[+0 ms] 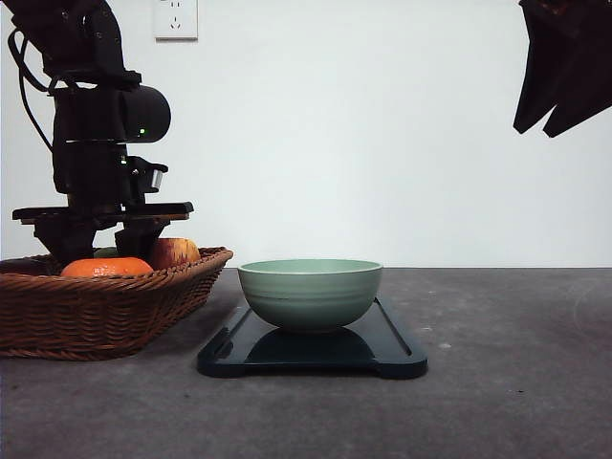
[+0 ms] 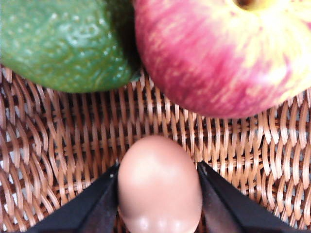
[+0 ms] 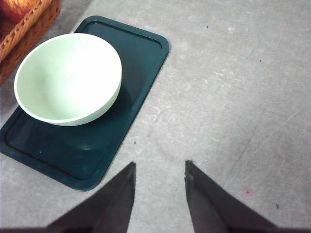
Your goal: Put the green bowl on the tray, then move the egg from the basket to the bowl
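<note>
The green bowl (image 1: 309,292) stands upright and empty on the dark tray (image 1: 382,349) at the table's middle; in the right wrist view the bowl (image 3: 68,77) sits toward the tray's (image 3: 141,63) basket end. My left arm (image 1: 96,143) reaches down into the wicker basket (image 1: 96,306) at the left. There my left gripper (image 2: 158,166) is shut on the tan egg (image 2: 160,189), one black finger pressed against each side, over the basket's weave (image 2: 146,121). My right gripper (image 3: 160,164) hangs open and empty high over bare table to the right of the tray.
In the basket lie an orange (image 1: 105,268), a red apple (image 1: 172,251) (image 2: 223,53) and a bumpy green fruit (image 2: 63,43), the last two just beyond the egg. Grey tabletop (image 1: 516,363) stretches to the right of the tray. A white wall stands behind.
</note>
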Controlling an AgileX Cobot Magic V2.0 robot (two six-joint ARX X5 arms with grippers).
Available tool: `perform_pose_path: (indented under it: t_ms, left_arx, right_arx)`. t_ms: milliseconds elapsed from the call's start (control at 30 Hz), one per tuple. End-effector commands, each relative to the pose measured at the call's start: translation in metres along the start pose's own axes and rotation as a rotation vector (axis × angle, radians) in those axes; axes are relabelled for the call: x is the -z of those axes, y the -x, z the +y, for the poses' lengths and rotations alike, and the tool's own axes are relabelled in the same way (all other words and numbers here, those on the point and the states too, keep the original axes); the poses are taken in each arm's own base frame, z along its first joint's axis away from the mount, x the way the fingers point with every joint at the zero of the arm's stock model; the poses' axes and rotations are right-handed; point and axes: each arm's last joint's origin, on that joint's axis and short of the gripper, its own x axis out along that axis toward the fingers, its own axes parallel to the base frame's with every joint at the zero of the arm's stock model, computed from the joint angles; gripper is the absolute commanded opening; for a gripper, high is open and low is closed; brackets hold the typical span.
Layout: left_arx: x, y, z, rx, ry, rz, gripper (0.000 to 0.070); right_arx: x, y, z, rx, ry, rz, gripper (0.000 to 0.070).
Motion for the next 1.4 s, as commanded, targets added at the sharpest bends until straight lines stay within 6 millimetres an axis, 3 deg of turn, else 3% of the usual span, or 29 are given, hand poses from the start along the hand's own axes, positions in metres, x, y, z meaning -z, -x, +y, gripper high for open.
perform_pose_path:
  t_ms: [0,200,533,800,1167,1367]
  left_arx:
    - [-0.005,-0.004,-0.001,0.0,-0.008,0.004,0.0224]
    - [-0.005,0.018,-0.001,0.008,-0.007,-0.052,0.0225]
    - [0.006,0.092,-0.002,0.038,-0.029,-0.238,0.0226]
    - [0.024,0.143,-0.016,0.079,-0.076,-0.37,0.0226]
    - [0.026,0.164,-0.065,0.169,-0.187,-0.474,0.0229]
    - [0.024,0.162,-0.088,0.202,-0.224,-0.48,0.0229]
  right_arx:
    - [-0.002,-0.002,0.001,0.0,-0.01,-0.004,0.0199]
    - [-0.002,-0.002,0.001,0.0,-0.009,-0.004,0.0199]
    - [-0.002,-0.002,0.001,0.0,-0.009,-0.005,0.0199]
    - [-0.002,-0.002,0.001,-0.001,-0.01,-0.013,0.0199]
    - [-0.003,-0.002,0.001,-0.002,-0.01,-0.016,0.0199]
    - [-0.003,-0.002,0.001,-0.002,-0.01,-0.016,0.0198]
